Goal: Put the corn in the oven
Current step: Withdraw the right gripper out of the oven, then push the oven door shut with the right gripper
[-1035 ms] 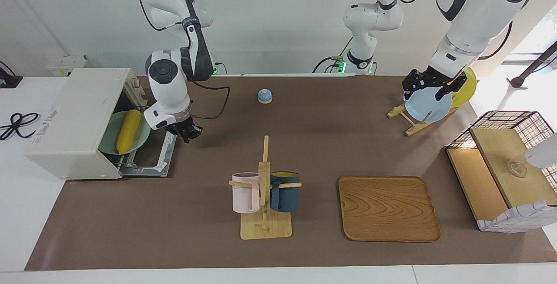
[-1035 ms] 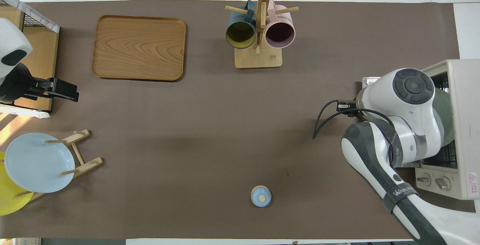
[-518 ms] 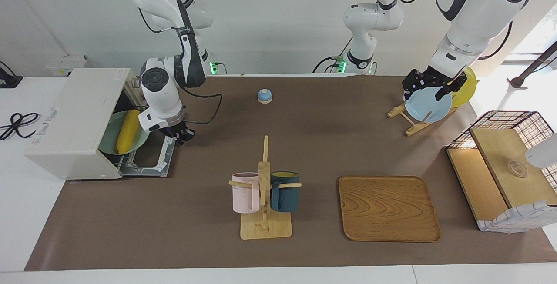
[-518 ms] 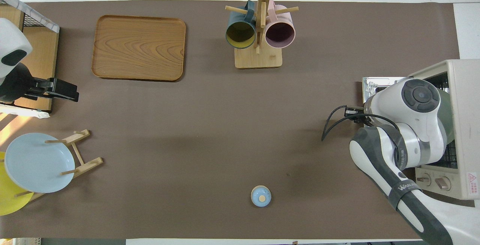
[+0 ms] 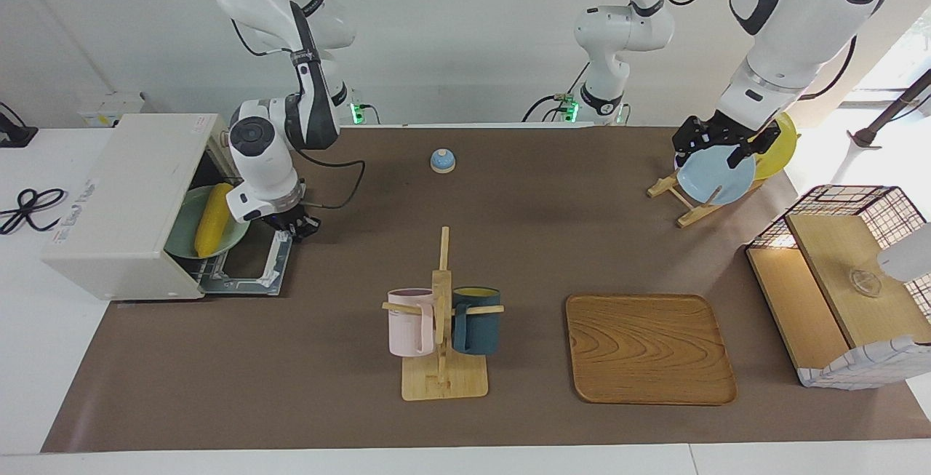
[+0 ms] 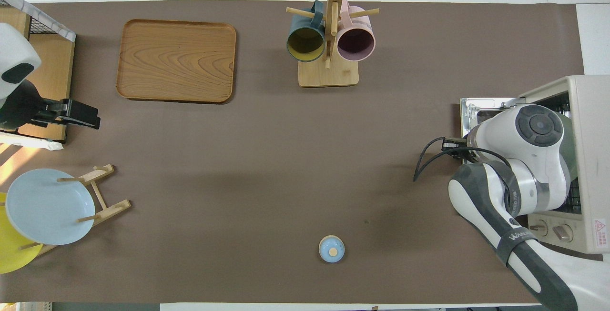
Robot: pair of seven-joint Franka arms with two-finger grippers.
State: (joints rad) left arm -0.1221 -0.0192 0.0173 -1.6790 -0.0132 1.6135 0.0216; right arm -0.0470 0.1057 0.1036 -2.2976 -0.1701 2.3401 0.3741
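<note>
The smooth yellow corn cob [image 5: 213,219] already lies on a green plate [image 5: 188,231] inside the boxy off-white oven [image 5: 120,202], whose door seemingly remains to be shut; the right gripper [image 5: 297,227], finger spread unreadable, hangs over that door.

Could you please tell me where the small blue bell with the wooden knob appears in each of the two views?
Facing view: the small blue bell with the wooden knob sits high, near the middle.
Overhead view: the bell sits low, just past the middle.
Shared landmark: the wooden mug rack with a pink and a dark teal mug lies farther from the robots than the bell.
</note>
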